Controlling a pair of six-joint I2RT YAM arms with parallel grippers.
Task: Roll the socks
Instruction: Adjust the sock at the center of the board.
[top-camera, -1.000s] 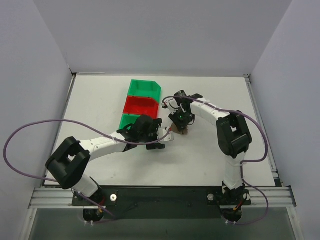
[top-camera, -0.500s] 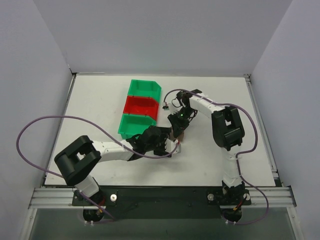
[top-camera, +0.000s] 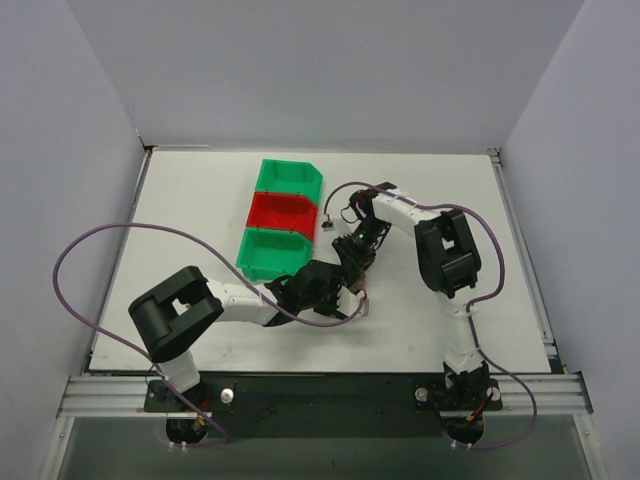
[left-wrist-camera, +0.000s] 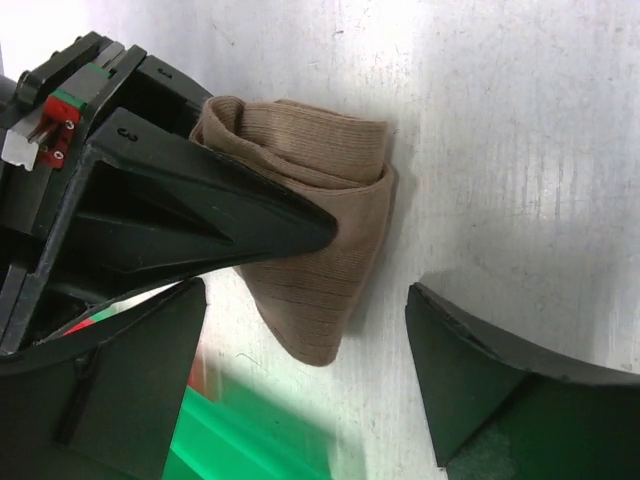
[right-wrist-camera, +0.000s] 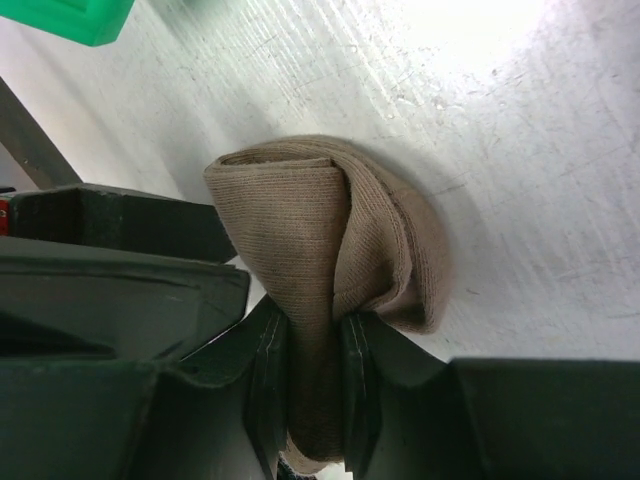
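Observation:
The tan-brown sock (right-wrist-camera: 320, 230) lies bunched in a loose roll on the white table. My right gripper (right-wrist-camera: 315, 370) is shut on its folded edge, the fabric pinched between both fingers. In the left wrist view the sock (left-wrist-camera: 320, 240) sits ahead of my open left gripper (left-wrist-camera: 300, 390), whose fingers stand apart on either side, not touching it. A finger of the right gripper (left-wrist-camera: 200, 210) lies across the sock. In the top view both grippers meet at the sock (top-camera: 354, 272), just right of the near green bin. The maroon cuff does not show.
Three small bins stand in a row left of the sock: a far green bin (top-camera: 290, 178), a red bin (top-camera: 283, 212) and a near green bin (top-camera: 270, 252). The near green bin's edge (left-wrist-camera: 250, 440) is close under my left gripper. Purple cables loop off both arms.
My left gripper has moved right and toward the near edge, up against the sock. My right gripper has shifted slightly nearer with the sock held, and its elbow has swung left.

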